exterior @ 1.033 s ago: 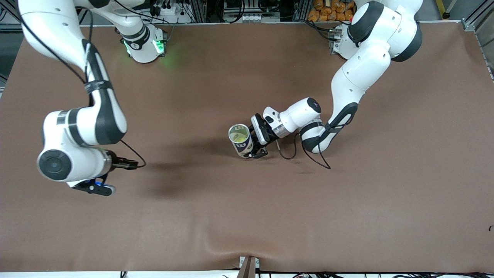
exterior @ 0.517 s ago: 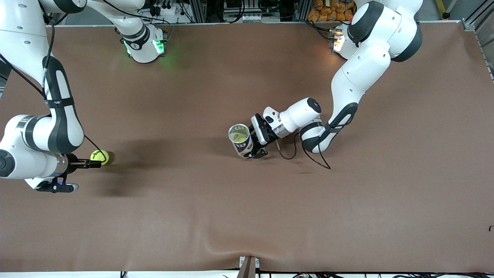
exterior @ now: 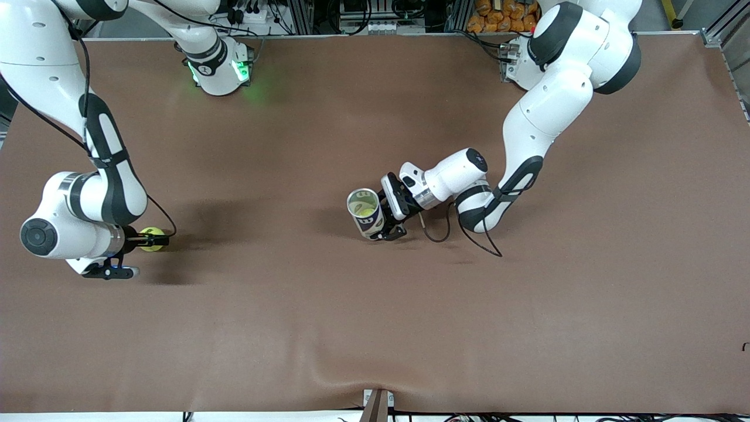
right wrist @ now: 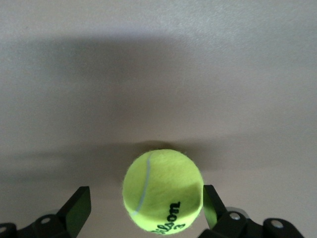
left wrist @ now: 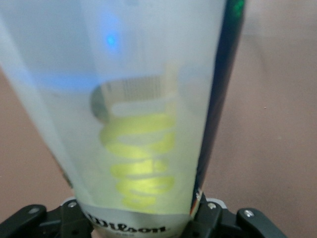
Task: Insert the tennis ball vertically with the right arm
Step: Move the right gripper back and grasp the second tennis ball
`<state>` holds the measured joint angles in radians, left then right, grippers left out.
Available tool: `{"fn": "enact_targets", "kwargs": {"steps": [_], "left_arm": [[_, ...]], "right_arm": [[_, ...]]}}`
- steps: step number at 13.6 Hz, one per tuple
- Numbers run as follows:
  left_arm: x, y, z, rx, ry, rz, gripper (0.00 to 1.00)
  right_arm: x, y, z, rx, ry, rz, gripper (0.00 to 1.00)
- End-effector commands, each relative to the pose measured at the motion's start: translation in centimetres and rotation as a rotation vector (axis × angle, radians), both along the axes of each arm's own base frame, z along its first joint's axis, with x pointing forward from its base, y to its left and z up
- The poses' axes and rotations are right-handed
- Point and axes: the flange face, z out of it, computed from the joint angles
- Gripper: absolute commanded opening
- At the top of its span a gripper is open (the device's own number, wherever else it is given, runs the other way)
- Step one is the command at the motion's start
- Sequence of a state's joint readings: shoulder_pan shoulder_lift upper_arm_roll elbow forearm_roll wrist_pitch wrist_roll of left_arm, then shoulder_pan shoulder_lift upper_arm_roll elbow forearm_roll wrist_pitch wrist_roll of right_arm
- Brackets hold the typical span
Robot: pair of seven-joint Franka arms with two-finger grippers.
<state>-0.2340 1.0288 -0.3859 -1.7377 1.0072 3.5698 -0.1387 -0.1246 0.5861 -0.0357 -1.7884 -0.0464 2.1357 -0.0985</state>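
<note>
From the front view, the brown matte surface point(exterior: 375, 328) carries a clear plastic tennis-ball tube with a dark printed label point(exterior: 365, 213) near its middle. The tube stands with its open mouth up, and something yellow-green shows inside it. The left gripper point(exterior: 388, 212) is clamped around the tube's side, low to the surface. Well apart, toward the right arm's end of the surface, a fuzzy yellow-green tennis ball point(exterior: 152, 239) lies on the surface. The right gripper point(exterior: 136, 241) hangs just above it, with its dark fingers in view.

The left wrist view is filled by the tube point(left wrist: 148, 114), its translucent wall blurred, with yellow lettering and black "Wilson" print near the gripper body. A dark label point(left wrist: 220, 99) runs along one side of the tube.

In the right wrist view the tennis ball point(right wrist: 163, 192), with black "Wilson 3" print, rests on the surface point(right wrist: 158, 74) between the right gripper's point(right wrist: 147, 206) two dark fingers point(right wrist: 79, 208). The fingers stand wide, one at each side of the ball with a gap showing, not closed on it.
</note>
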Motion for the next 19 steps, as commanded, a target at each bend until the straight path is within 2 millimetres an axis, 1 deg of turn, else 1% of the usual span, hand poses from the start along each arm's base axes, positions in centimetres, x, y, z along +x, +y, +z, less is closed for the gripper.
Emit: {"fn": "enact_targets", "kwargs": {"steps": [1, 4, 6, 7, 8, 9, 11, 12, 13, 14, 16, 17, 18, 19], "left_arm": [[0.9, 0.4, -1.3, 0.020, -0.011, 0.001, 0.71], [1.2, 0.5, -1.0, 0.019, -0.017, 0.004, 0.70], [1.2, 0.5, -0.9, 0.019, -0.019, 0.004, 0.70], [1.2, 0.5, -0.9, 0.018, -0.017, 0.004, 0.70], [1.3, 0.6, -0.9, 0.016, -0.017, 0.006, 0.70], [1.3, 0.6, -0.9, 0.016, -0.017, 0.006, 0.70], [1.3, 0.6, -0.8, 0.015, -0.018, 0.006, 0.70], [1.2, 0.5, -0.6, 0.011, -0.017, 0.005, 0.70], [1.2, 0.3, -0.6, 0.008, -0.016, 0.003, 0.70], [1.2, 0.4, -0.4, 0.004, -0.017, 0.006, 0.70], [1.3, 0.3, -0.3, 0.001, -0.018, 0.006, 0.70], [1.1, 0.1, -0.2, -0.005, -0.015, 0.004, 0.70], [1.2, 0.1, -0.1, -0.006, -0.014, 0.006, 0.70], [1.2, 0.2, -0.1, -0.006, -0.014, 0.006, 0.70]], "right_arm": [[-0.5, -0.2, 0.5, 0.005, -0.007, 0.013, 1.00], [-0.8, -0.6, -0.1, 0.004, -0.007, 0.022, 1.00], [-1.0, -0.7, -0.4, 0.010, -0.011, 0.048, 0.96], [-1.1, -1.1, -0.5, 0.010, -0.011, 0.049, 0.91], [-1.1, -1.1, -0.5, 0.012, -0.011, 0.055, 0.80], [-1.1, -1.2, -0.5, 0.015, -0.011, 0.065, 0.54], [-1.1, -1.4, -0.4, 0.021, -0.011, 0.091, 0.15], [-0.9, -1.3, 0.0, 0.021, -0.011, 0.095, 0.02], [-0.6, -1.3, 0.5, 0.019, -0.022, 0.095, 0.00], [0.2, -1.2, 1.8, 0.017, -0.034, 0.093, 0.00], [1.7, -0.1, 5.2, 0.040, 0.027, 0.062, 0.00], [2.7, 1.3, 7.2, 0.052, 0.039, 0.021, 0.00], [3.4, 2.8, 8.9, 0.065, 0.048, -0.025, 0.00], [3.9, 4.7, 10.3, 0.081, 0.062, -0.069, 0.00]]}}
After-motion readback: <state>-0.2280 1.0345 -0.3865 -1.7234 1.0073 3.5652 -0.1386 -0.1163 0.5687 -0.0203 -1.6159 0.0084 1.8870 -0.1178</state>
